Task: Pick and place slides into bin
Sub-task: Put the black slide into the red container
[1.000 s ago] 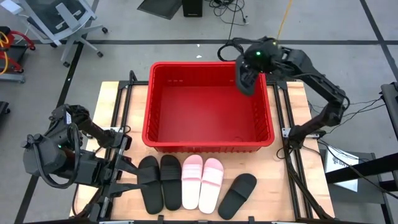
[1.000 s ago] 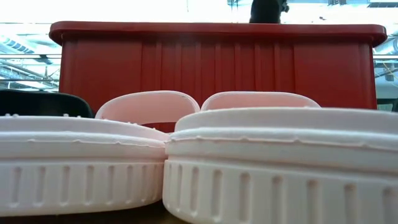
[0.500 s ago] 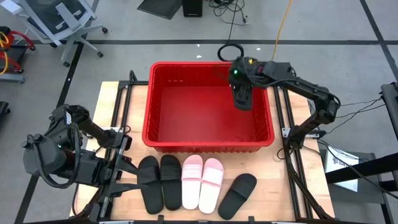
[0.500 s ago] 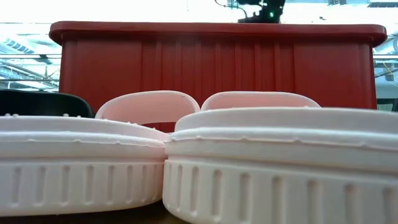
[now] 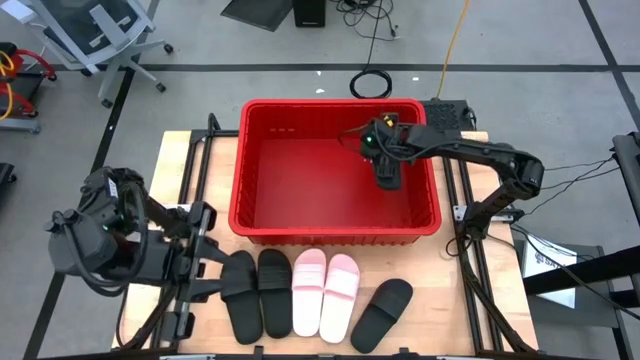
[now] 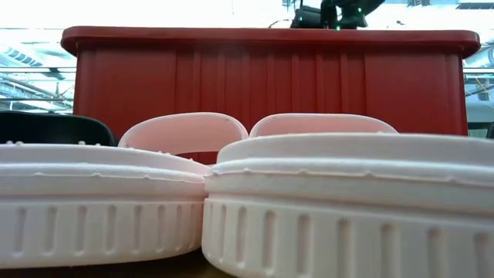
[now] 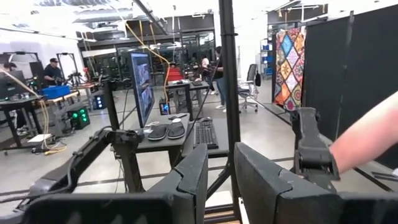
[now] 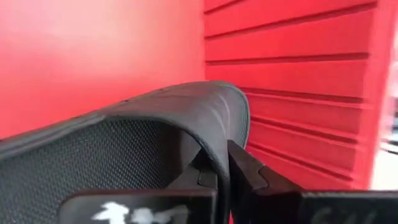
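The red bin (image 5: 258, 215) stands at the table's far middle. My right gripper (image 5: 383, 150) reaches down into its far right part, shut on a black slide (image 5: 386, 170). Before the bin's near wall lie two black slides (image 5: 256, 292), two pink slides (image 5: 325, 294) and, aslant at the right, one more black slide (image 5: 381, 313), all soles down. In the low view the pink pair (image 6: 231, 201) fills the front, with the bin (image 6: 270, 77) behind. My left arm (image 5: 100, 235) waits raised at the table's left. Its gripper (image 7: 222, 180) points level into the room, open on nothing. My right gripper pinches a curved edge of the black slide (image 8: 214, 134) between its two fingers (image 8: 249, 171). It comes from above, slanting down into the bin. The slide hangs below the fingers, close to the bin's right wall. Whether the slide touches the bin's floor, I cannot tell.
The bin's left and middle floor (image 5: 300, 175) lies bare. Dark metal frames (image 5: 460, 215) flank the table at both sides. In the left wrist view a person's forearm (image 7: 367, 137) shows at the edge, with desks and people far off in the room.
My right gripper has sunk from above the bin's far right rim down into the bin, moving toward the near and left edges. It has rolled as it went. The black slide has come down with it, below the rim.
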